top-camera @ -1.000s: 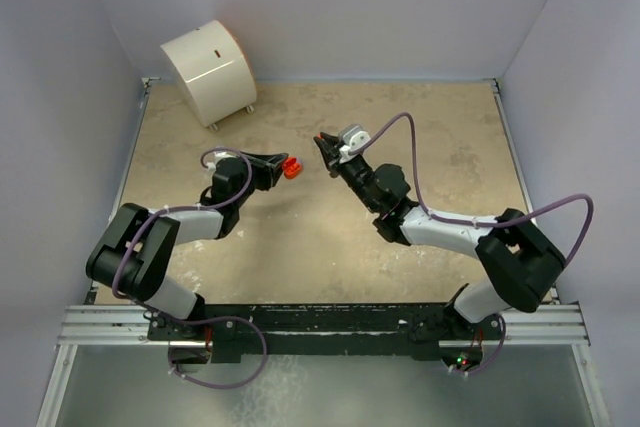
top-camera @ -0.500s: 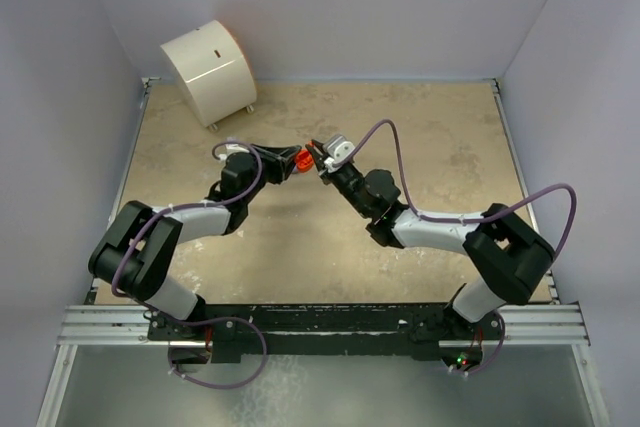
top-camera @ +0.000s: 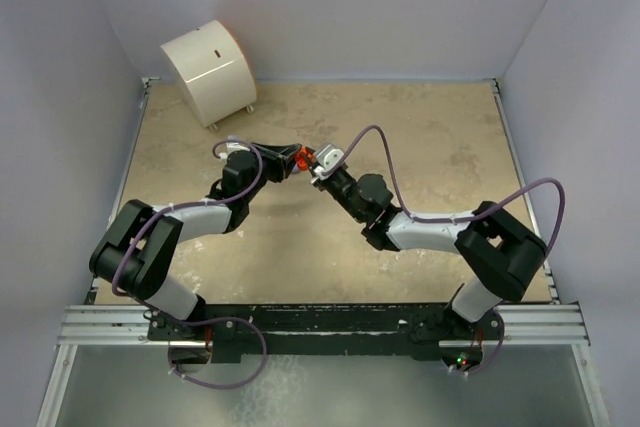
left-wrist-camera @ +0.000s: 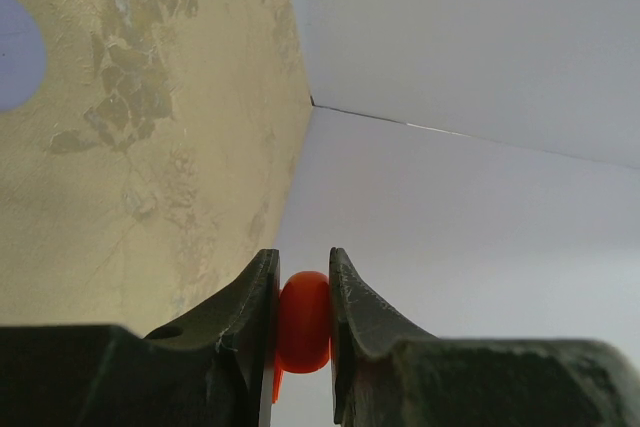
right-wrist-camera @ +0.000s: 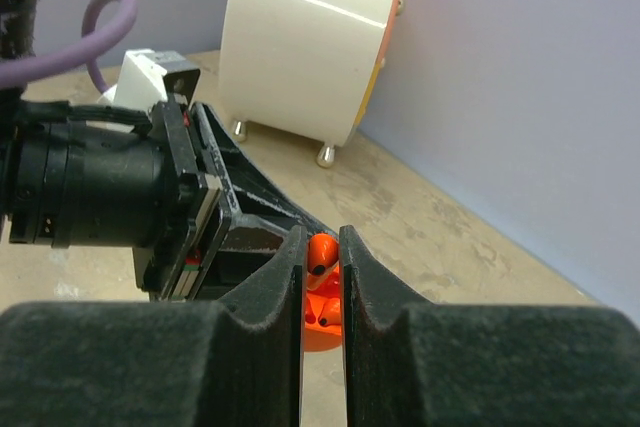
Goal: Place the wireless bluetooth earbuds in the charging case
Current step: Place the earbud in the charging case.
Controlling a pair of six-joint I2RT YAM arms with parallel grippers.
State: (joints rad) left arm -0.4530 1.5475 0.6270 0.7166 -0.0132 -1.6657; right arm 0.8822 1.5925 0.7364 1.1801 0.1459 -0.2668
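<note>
Right wrist shows pinched red-orange earbud point(right-wrist-camera: 320, 253), left wrist only clamped orange case point(left-wrist-camera: 303, 320)

Both arms, the left arm point(top-camera: 190, 219) and the right arm point(top-camera: 430, 229), rise from the lower frame edge with forearms angled inward. Their tips meet just above mid-frame. The left hand point(top-camera: 290, 159) is pinched on the orange charging case point(left-wrist-camera: 303, 319). The right hand point(top-camera: 312, 165), nearly closed, nips a red-orange earbud point(right-wrist-camera: 320, 252).

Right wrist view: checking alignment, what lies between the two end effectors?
Right wrist view: an orange earbud in the right end effector, at the orange case held by the left end effector.
</note>
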